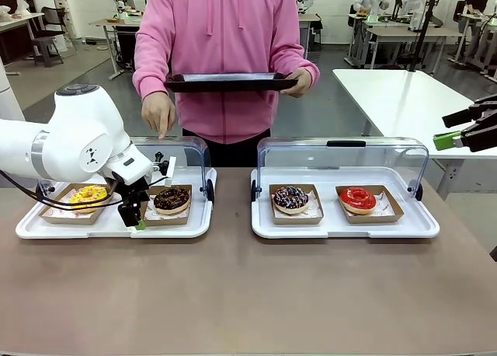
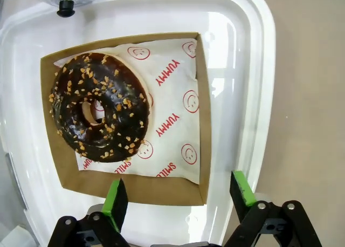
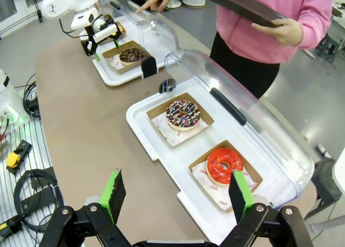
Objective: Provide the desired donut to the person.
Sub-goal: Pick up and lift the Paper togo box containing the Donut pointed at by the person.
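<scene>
- The left gripper (image 2: pixel 179 192) holds its green-padded fingers (image 2: pixel 115 199) spread wide with nothing between them, hovering just to the near side of the chocolate donut (image 2: pixel 99 107)
- One pad sits over the near rim of the cardboard box (image 2: pixel 141 189) that holds the chocolate donut; the other is out over the white tray (image 2: pixel 240 69), past the box corner, so the jaws stand off to one side of the chocolate donut, not centred on it
- The chocolate donut, topped with nut crumbs, lies flat and untouched on a printed paper liner (image 2: pixel 175 96), pushed towards one side of its box
- Beyond the chocolate donut the clear lid (image 1: pixel 191 148) stands raised, and above it a hand (image 1: pixel 159 113) points a finger downward; I take this donut to be the one wanted
- The person (image 1: pixel 221 45) stands on the far side of the chocolate donut, holding a dark tray (image 1: pixel 229 82) level in the other hand, apparently ready to receive it
- The right gripper (image 3: pixel 178 193) is well apart from the chocolate donut, off to the robot's right, with fingers apart and empty
- Step in hand, as I judge it: the approach for the pick, with nothing lifted yet
- The next move calls for shifting sideways to straddle the box wall or the chocolate donut, lowering, closing gently to spare the icing, then carrying it across to the dark tray
</scene>
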Robot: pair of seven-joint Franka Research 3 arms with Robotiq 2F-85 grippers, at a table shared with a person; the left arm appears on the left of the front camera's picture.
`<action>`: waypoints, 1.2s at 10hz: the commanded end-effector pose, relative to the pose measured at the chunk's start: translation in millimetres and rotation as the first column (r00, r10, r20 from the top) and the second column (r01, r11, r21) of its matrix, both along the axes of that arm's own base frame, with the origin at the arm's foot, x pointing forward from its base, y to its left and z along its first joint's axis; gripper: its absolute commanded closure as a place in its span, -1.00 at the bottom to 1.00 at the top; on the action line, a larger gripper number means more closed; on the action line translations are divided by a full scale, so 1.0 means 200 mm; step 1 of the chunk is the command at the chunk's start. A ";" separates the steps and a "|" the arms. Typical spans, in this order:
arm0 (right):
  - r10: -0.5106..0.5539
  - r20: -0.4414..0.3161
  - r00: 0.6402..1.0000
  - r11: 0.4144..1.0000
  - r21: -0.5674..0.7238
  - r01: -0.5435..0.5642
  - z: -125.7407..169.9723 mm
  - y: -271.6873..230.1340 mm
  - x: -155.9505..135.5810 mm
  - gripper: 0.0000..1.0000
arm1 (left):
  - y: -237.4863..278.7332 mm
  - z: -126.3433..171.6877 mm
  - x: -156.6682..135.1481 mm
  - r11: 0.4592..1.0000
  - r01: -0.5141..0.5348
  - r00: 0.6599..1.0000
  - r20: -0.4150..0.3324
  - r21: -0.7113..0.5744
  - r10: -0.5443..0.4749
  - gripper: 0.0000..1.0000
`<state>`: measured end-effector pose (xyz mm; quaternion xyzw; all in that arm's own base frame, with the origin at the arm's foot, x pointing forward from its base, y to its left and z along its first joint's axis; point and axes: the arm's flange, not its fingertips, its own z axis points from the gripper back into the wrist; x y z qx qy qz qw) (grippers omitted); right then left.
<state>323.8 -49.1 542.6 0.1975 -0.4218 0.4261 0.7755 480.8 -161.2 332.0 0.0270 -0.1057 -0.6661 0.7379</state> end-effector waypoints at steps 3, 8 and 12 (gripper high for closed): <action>0.009 0.001 1.000 1.000 0.007 -0.009 -0.01 0.00 0.01 -1.00 | 0.01 -0.01 0.04 1.000 -0.001 1.000 -0.010 0.009 0.001 0.21; 0.009 0.001 1.000 1.000 0.007 -0.009 -0.01 0.00 0.01 -1.00 | 0.00 -0.01 0.02 1.000 0.025 0.999 -0.037 0.012 -0.025 1.00; 0.009 0.001 1.000 1.000 0.007 -0.009 -0.01 0.00 0.01 -1.00 | -0.02 0.04 -0.06 0.997 0.063 0.998 -0.028 0.041 -0.062 1.00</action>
